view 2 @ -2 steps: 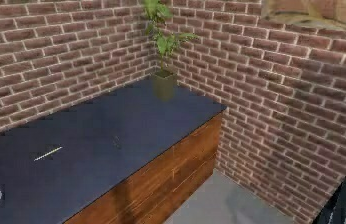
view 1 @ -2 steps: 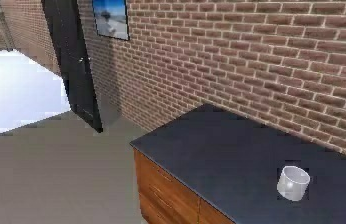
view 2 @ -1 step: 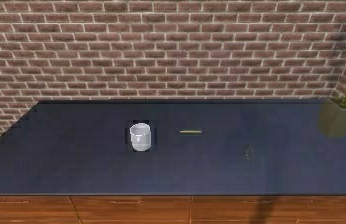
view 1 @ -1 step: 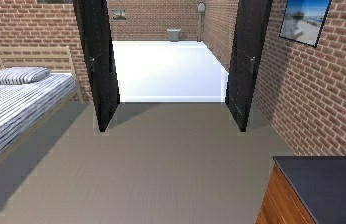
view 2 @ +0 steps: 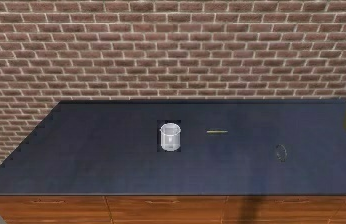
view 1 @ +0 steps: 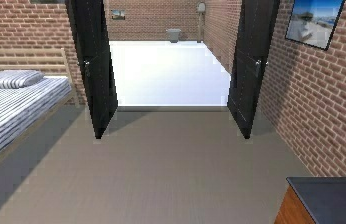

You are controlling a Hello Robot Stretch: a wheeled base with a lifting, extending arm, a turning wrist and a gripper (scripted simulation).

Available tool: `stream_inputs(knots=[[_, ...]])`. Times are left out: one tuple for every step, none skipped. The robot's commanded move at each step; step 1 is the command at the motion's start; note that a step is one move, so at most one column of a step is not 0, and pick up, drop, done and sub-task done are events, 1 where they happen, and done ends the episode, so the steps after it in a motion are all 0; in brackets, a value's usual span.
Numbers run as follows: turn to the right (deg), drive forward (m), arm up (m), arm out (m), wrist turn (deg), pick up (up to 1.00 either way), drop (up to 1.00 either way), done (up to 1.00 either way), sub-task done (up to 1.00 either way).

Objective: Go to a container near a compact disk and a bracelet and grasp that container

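Gripper status: honestly I can't tell from my feed. In the arm side view the container [view 2: 170,137], a small clear cup, stands upright mid dark countertop [view 2: 71,150]. I see a thin yellowish sliver [view 2: 217,132] near its right and a faint ring-shaped thing [view 2: 280,152] farther right. Ahead are dark doors [view 1: 93,65].

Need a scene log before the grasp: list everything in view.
container: 1, clear, middle of the counter
thin stick: 1, yellowish, right of the container
ring: 1, dark, farther right on the counter
counter: 1, dark top with wooden front, against the brick wall
brick wall: 1, red-brown, behind the counter
doors: 2, black, open, ahead
bed: 1, striped, forward view's left
pillow: 1, striped, on the bed
picture: 1, blue, forward view's right wall
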Motion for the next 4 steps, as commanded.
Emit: stream_inputs(knots=[[0.0,0.00,0.50,0.00,0.0,0.00,0.00,0.00,0.00],[0.0,0.00,0.34,0.00,0.0,0.00,0.00,0.00,0.00],[0.0,0.00,0.00,0.42,0.0,0.00,0.00,0.00,0.00],[0.0,0.00,0.00,0.00,45.0,0.00,0.00,0.00,0.00]])
